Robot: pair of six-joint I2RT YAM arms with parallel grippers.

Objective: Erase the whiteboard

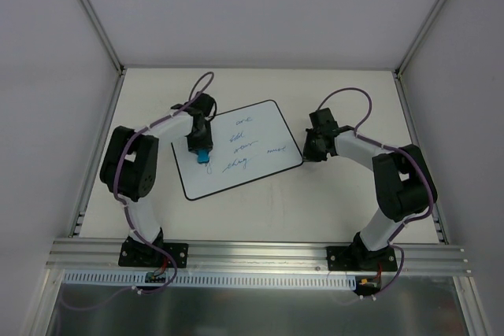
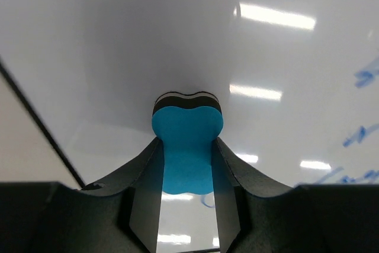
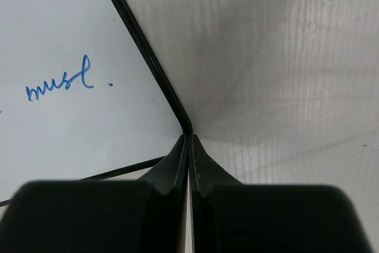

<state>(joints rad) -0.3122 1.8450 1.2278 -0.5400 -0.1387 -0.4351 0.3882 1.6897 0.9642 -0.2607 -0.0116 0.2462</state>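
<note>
The whiteboard (image 1: 244,151) lies tilted on the cream table, with several lines of blue handwriting in its middle and a word near its right corner (image 3: 59,84). My left gripper (image 1: 201,149) is shut on the blue eraser block (image 2: 187,146), whose dark felt end rests on the board's left part (image 2: 118,57). Blue writing shows at the right of that view (image 2: 361,134). My right gripper (image 3: 189,140) is shut and empty, its tips pressing at the board's right corner edge (image 3: 177,117), also seen from above (image 1: 309,149).
White enclosure walls with metal posts (image 1: 90,13) surround the table. Bare cream tabletop (image 3: 284,75) lies right of the board. An aluminium rail (image 1: 260,253) carries both arm bases at the near edge.
</note>
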